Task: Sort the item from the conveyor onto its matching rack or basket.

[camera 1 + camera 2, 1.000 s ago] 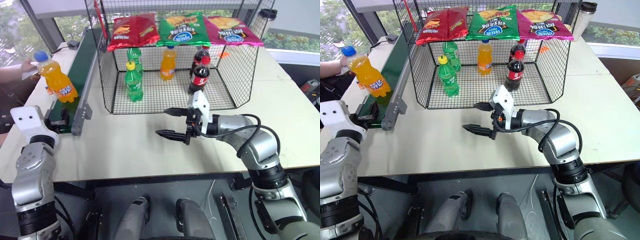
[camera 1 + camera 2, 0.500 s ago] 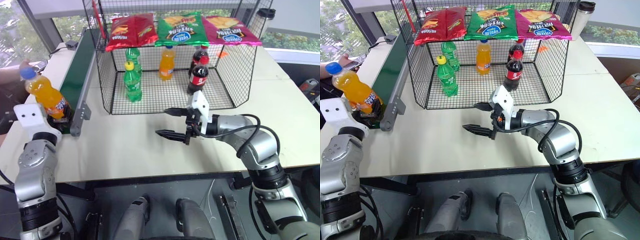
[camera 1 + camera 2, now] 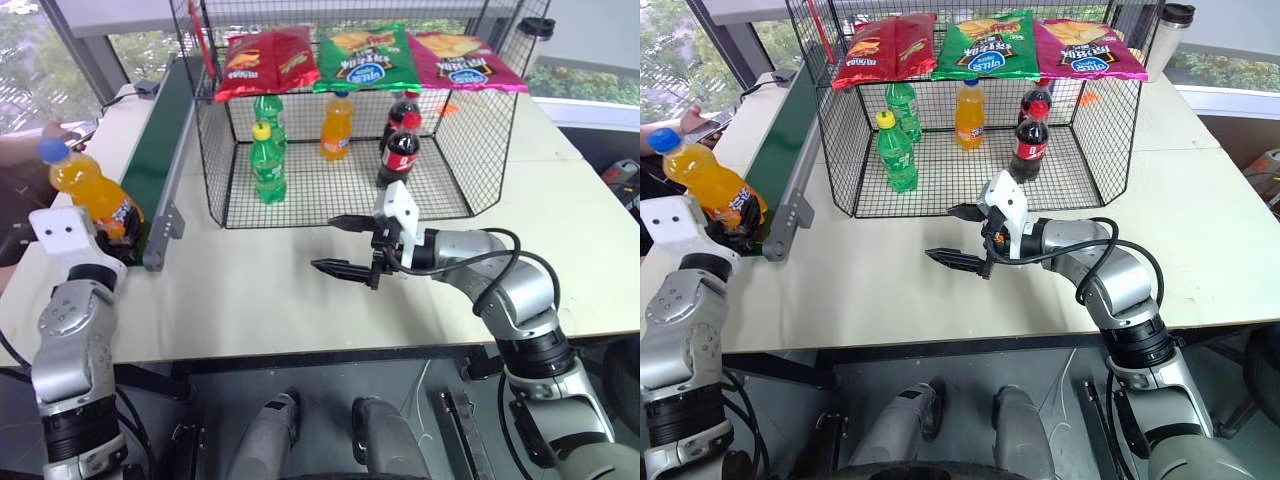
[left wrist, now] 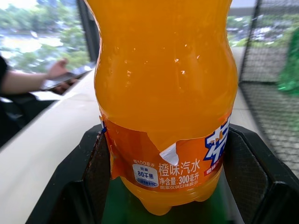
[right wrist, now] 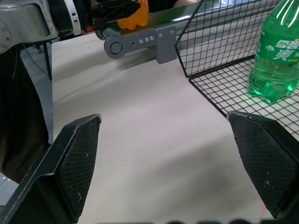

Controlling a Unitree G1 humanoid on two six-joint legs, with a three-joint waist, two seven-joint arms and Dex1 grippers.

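Observation:
The item, an orange soda bottle (image 3: 95, 195) with a blue cap, leans to the left at the near end of the dark-green conveyor (image 3: 165, 120). My left gripper (image 3: 112, 240) is shut on its labelled lower part; in the left wrist view the bottle (image 4: 166, 93) sits between both black fingers (image 4: 93, 168) with the green belt just below its base. The black wire rack (image 3: 215, 150) stands to the right of the belt. In front of the rack, my right gripper (image 3: 325, 244) hovers open over the table, pointing left and holding nothing.
Inside the rack stand two green soda bottles (image 3: 266, 160), an orange soda bottle (image 3: 336, 126) and two cola bottles (image 3: 400, 150). Three chip bags (image 3: 365, 55) lie on its top shelf. A person's hand (image 3: 60, 130) holds a phone at the far left. A cup (image 3: 535, 30) stands back right.
My left gripper has closed on the orange soda bottle, which came down the belt to its near end and now leans left. The right arm has not moved.

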